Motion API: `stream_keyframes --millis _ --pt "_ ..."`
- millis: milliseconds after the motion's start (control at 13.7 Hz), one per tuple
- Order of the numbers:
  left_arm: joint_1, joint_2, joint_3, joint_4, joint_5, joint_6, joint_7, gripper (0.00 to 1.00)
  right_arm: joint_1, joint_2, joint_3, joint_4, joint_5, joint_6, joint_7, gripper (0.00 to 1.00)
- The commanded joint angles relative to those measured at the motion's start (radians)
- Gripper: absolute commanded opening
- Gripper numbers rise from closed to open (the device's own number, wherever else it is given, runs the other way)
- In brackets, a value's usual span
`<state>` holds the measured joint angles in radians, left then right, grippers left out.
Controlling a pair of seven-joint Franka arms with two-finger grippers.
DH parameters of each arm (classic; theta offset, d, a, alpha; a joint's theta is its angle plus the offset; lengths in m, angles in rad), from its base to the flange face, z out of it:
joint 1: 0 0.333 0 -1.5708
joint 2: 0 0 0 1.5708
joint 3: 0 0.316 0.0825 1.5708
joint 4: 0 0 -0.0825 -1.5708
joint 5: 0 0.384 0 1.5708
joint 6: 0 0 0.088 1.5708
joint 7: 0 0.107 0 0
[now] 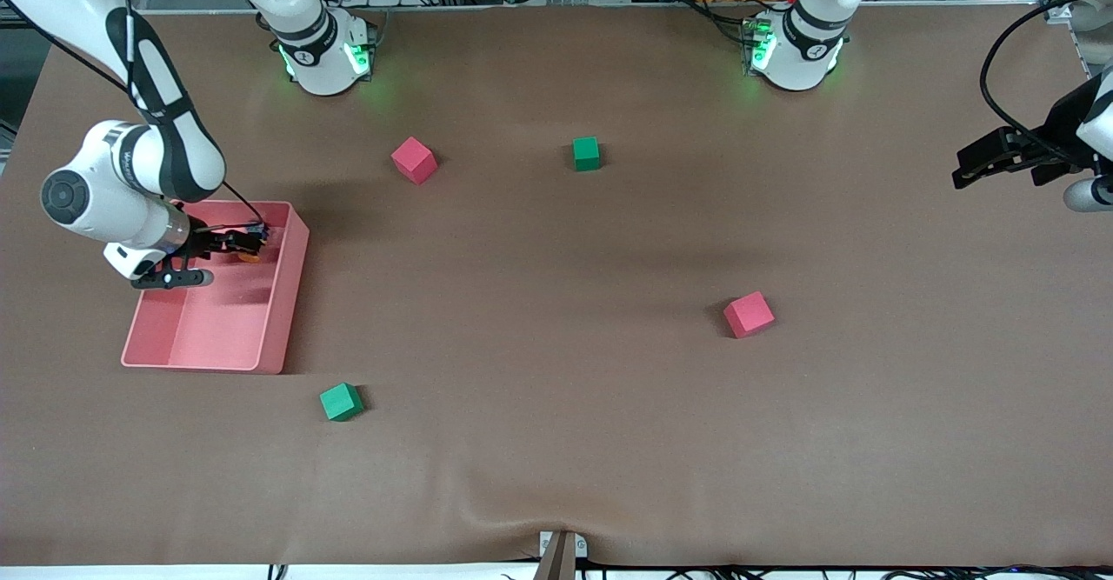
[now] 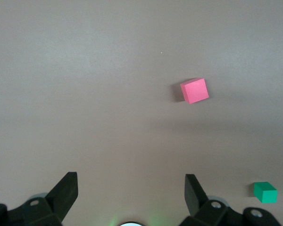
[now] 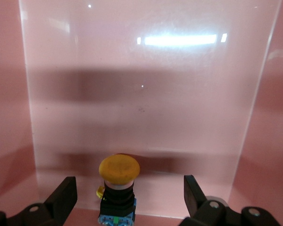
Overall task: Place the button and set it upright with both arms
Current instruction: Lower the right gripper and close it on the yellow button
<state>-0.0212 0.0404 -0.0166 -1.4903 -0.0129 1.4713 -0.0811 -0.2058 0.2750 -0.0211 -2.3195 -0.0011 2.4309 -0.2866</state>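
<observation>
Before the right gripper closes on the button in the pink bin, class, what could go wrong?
1. The button lies near the pink bin wall; the open right gripper could scrape it.
2. The rounded orange cap might slip out when pinched.
3. The left gripper waits far off, making handover long.

No readable text, labels, brands or numbers anywhere, faint markings on the right arm's (image 1: 130, 171) white casing too small to make out
</observation>
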Motion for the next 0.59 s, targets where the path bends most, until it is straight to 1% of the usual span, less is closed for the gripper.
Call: stream_keyframes --millis 0,512 --pt "0.006 -0.004 -0.005 0.007 0.016 0.009 -0.014 1.0 -0.006 -0.003 0.01 -0.015 -0.02 0.01 0.007 1.0" --pt "0.013 -0.005 -0.005 0.007 0.017 0.011 -0.012 1.0 -0.004 0.015 0.01 -0.015 -0.02 0.005 0.007 1.0"
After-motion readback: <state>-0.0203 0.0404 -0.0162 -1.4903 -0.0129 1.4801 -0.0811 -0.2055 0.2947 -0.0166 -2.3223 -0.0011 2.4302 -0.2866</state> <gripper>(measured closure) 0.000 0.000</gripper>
